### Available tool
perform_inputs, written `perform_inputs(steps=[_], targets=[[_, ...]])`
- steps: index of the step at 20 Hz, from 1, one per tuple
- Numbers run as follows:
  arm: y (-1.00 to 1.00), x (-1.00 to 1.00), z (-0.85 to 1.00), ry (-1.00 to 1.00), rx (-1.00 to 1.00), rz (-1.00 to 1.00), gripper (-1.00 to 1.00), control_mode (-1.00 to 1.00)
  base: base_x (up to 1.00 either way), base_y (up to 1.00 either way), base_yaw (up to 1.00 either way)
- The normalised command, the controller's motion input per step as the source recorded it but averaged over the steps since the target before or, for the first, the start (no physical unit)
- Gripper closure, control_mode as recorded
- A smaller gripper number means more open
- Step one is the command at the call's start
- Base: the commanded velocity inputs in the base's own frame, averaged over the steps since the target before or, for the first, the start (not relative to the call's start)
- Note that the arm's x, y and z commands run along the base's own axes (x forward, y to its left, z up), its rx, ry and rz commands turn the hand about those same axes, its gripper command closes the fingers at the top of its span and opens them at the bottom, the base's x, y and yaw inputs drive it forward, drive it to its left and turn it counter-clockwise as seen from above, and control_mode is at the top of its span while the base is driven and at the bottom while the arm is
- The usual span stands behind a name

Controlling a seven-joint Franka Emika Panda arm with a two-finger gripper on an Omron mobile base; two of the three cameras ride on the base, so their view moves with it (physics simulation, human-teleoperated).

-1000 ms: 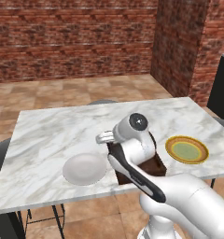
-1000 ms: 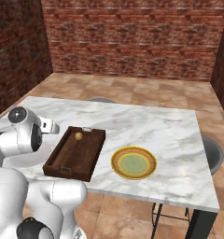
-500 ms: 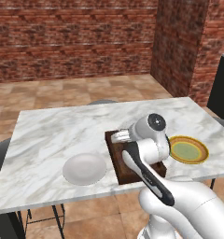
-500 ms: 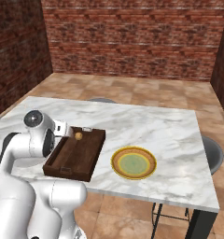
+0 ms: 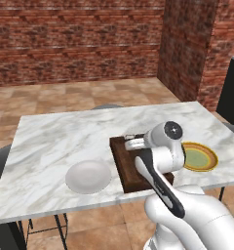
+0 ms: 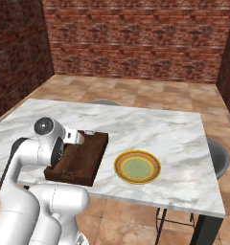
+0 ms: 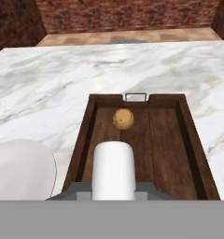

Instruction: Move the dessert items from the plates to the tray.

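Holding white stubby cylinder point(image 7: 114, 169) clenched in claw point(image 7: 114, 186) above dark brown wooden tray point(image 7: 191, 135) for release | orange-brown ball point(image 7: 123, 118) already laid ahead | both plates emptied.

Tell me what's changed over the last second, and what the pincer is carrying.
The arm swung right, from beside the grey plate to over the tray. The pincer stays shut on the white cylinder. The orange ball in the tray, both plates and the base haven't moved.
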Motion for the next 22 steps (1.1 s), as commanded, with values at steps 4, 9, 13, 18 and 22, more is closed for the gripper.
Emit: perform_inputs(steps=[4, 9, 13, 18, 22], targets=[[-0.04, 0.00, -0.39, 0.00, -0.01, -0.01, 1.00, -1.00, 0.00, 0.00, 0.00], [-0.04, 0.00, -0.30, 0.05, -0.02, -0.02, 1.00, -1.00, 0.00, 0.00, 0.00], [-0.17, -0.05, -0.19, 0.10, -0.01, -0.01, 1.00, -1.00, 0.00, 0.00, 0.00], [-0.18, -0.02, -0.23, 0.06, 0.00, 0.00, 1.00, -1.00, 0.00, 0.00, 0.00], [-0.06, 0.00, -0.39, 0.00, 0.00, 0.00, 1.00, -1.00, 0.00, 0.00, 0.00]])
